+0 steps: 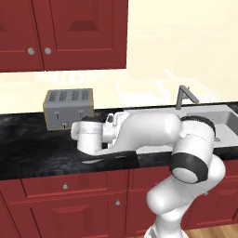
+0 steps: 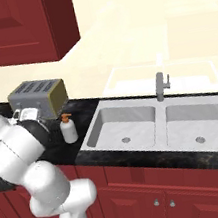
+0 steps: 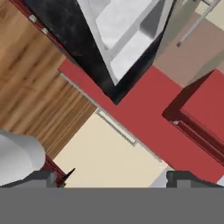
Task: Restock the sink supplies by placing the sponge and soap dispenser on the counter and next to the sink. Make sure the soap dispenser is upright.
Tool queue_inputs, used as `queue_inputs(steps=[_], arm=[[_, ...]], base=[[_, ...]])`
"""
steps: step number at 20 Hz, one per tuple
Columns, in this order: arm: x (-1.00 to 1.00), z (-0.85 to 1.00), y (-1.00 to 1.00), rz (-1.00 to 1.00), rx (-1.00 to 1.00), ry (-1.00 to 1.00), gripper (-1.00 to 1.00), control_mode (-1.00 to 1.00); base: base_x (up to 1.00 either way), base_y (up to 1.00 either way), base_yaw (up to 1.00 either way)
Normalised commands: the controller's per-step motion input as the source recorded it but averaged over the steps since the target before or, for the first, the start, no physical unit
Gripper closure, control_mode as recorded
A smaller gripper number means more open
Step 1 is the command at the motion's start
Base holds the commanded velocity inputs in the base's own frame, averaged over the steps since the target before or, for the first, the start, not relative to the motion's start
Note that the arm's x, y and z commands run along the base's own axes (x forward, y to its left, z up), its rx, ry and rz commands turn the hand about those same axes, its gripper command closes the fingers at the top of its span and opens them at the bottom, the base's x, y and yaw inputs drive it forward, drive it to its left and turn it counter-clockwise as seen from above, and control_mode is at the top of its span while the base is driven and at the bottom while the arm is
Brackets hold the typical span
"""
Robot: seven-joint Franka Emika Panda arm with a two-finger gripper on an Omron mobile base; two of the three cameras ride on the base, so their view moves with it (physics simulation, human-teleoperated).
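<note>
Black grey-veined stone counter over red cabinets carries what you care about. The small white rounded soap dispenser with the orange-brown pump top stands upright on it, in the right base view, between the silver four-slot toaster and the left rim of the pale grey-white double-basin sink. It sits near the sink's left edge and just in front of the toaster's right corner; it is not touching either, as far as you can see.

Both basins show round drains, and the grey angular tap rises behind the divider between them. In the left base view the same tap stands behind the sink, and the toaster sits at the back of the counter, left of the arm.

The white arm reaches leftward, low over the counter in the left base view, with its wrist section just in front of the toaster. From the base cameras you cannot make out the fingers.

The two-finger gripper shows in the hand view as two small dark fingertips far apart at the bottom of the frame, spread wide with nothing between them. That view is rolled: you see wood-plank floor, red cabinet fronts, a corner of the black counter and part of the sink basin.

I cannot spot a sponge with any confidence.
</note>
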Motion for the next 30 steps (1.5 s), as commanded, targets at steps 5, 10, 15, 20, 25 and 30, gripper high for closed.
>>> queue_inputs(steps=[5, 10, 15, 20, 25, 30], arm=[[-1.00, 0.04, -0.98, 0.00, 0.44, -0.46, -1.00, -1.00], [-0.75, 0.19, -0.99, 0.00, 0.49, -0.41, -1.00, -1.00], [-0.58, 0.10, -0.92, 0.04, 0.57, -0.47, -1.00, -1.00], [-0.51, 0.09, -0.53, 0.01, 0.55, -0.43, -1.00, -1.00], [-0.19, 0.29, -0.01, 0.03, 0.40, -0.27, -1.00, -1.00], [-0.28, -0.15, 0.39, 0.08, 0.11, -0.28, -1.00, -1.00]], base=[[0.00, 0.00, 0.00], [0.00, 0.00, 0.00], [0.00, 0.00, 0.00], [0.00, 0.00, 0.00], [0.00, 0.00, 0.00], [0.00, 0.00, 0.00]])
